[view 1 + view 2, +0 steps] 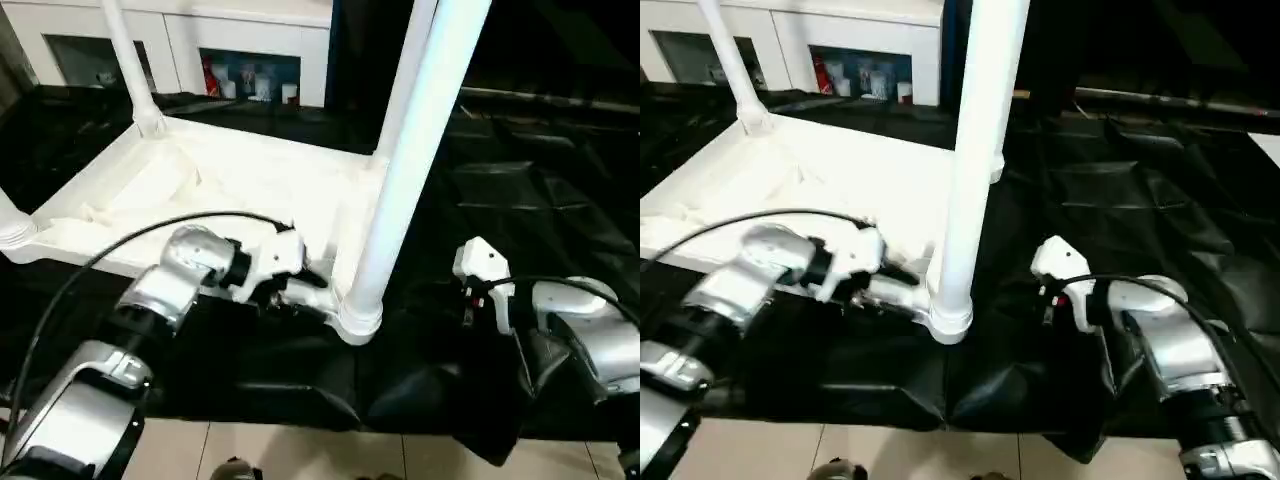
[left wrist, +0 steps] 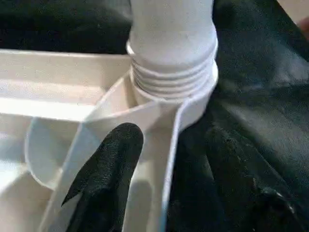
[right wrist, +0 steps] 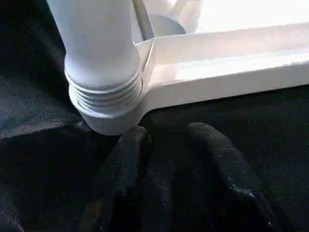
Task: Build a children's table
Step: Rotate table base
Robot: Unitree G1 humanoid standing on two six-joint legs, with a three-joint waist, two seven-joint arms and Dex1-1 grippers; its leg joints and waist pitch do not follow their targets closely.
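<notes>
A black, wrinkled sheet (image 1: 520, 200) is covering the floor under both grippers, with pale floor tiles (image 1: 300, 450) showing along its nearest edge. No readable writing is showing anywhere.

The left gripper (image 1: 290, 290) is reaching to the near rim of the children's table (image 1: 230, 180), which is lying upside down on the sheet with its ribbed white underside facing up. One black finger (image 2: 106, 179) is lying inside the rim; whether the jaws are gripping it cannot be told. Just beyond them, a white tapered leg (image 1: 410, 170) is standing upright in the near corner socket (image 1: 360, 320), with screw threads showing at its base.

The right gripper (image 3: 166, 145) is hovering low over the sheet just beside that same socket, its jaws partly open and holding nothing.

Farther off, other legs (image 1: 130, 70) are rising from the corners, and a white cabinet (image 1: 250, 50) with glass-fronted shelves is standing behind.
</notes>
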